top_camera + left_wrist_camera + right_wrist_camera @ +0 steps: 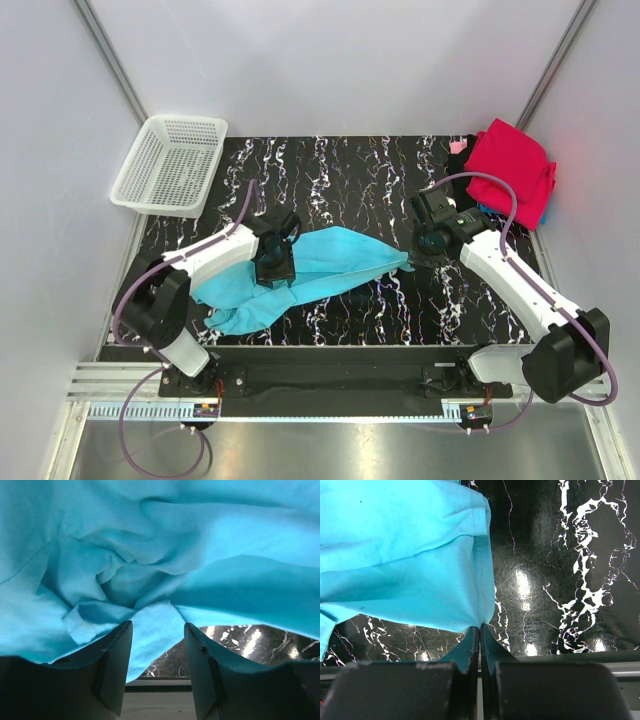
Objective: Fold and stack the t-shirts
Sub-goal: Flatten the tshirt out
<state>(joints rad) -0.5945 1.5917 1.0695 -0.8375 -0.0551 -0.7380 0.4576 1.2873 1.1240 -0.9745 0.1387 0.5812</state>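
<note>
Turquoise shirt (345, 262) lies crumpled, its long axis running left-right from the near-left corner to mid-table. Left gripper (157, 652) sits over its left half, jaws apart with cloth sagging between them. Right gripper (480, 632) is clenched on the right hem corner, and a red shirt (512, 165) is heaped at the far-right corner.

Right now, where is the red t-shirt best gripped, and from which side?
Probably the red t-shirt by its near left edge, coming from above on the table side: it lies crumpled atop other shirts in the far right corner, beside the wall.
</note>
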